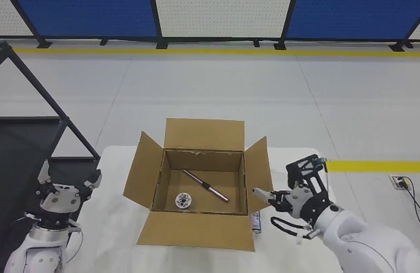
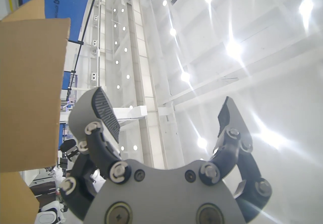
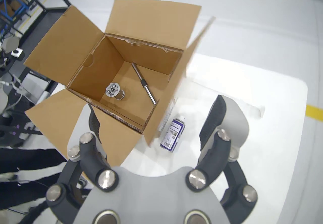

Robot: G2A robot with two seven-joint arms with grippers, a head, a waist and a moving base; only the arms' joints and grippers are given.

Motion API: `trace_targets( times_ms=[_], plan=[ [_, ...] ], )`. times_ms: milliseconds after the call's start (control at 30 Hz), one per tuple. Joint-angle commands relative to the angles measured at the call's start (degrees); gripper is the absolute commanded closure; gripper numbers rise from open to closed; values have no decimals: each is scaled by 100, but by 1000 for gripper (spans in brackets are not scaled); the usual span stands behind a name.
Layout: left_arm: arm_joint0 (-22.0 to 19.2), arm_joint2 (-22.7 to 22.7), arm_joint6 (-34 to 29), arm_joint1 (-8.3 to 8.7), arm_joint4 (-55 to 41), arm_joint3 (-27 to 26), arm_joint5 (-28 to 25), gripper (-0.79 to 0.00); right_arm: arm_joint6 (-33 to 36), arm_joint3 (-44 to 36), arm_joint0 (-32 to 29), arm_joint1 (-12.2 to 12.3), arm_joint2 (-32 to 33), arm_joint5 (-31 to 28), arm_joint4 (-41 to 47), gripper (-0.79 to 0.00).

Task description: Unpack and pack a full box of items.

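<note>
While left gripper (image 2: pixel 163 95) and right gripper (image 3: pixel 155 109) stand released, I see the box (image 1: pixel 196 233) on the white table (image 1: pixel 114 225). Blue panels (image 1: pixel 87 17) line the grey floor (image 1: pixel 196 82) behind.

White arms (image 1: pixel 363 240), grey wrist plates (image 3: pixel 161 186), silver screws (image 3: pixel 108 179), blk-padded jaws.

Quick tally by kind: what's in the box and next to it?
box: 1
rod: 1, in the box
round metal part: 1, in the box
can: 1, lying outside, beside the box
Total: 4
</note>
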Motion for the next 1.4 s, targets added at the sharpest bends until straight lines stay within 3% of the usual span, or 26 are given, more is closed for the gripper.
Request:
trace_targets(
  times_ms=[0,167,300,533,700,867,1367],
  plan=[
    [34,-17,-4,-4,-50,9,-25,-785,-54,-17,265,-26,-372,38,-159,-785],
    [190,-110,8,-19,-223,-18,-144,-785,317,265,1115,-102,-1236,-84,-421,-785],
    [285,-182,65,-33,-379,-54,-234,-785,546,806,1880,-236,-1991,175,-559,-785],
    [403,-283,-30,-53,-717,-150,-204,-785,767,2593,3414,-718,-3615,1286,-1114,-785],
    [421,-295,-84,-57,-838,-152,-136,-785,625,3909,4121,-1169,-4447,1548,-744,-785],
    [421,-295,-84,-57,-838,-152,-136,-785,407,4922,4440,-1539,-4862,1591,-232,-785],
    [429,-284,-35,-58,-833,-173,-114,-785,306,5031,4364,-1540,-4807,1546,-127,-785]
  ],
)
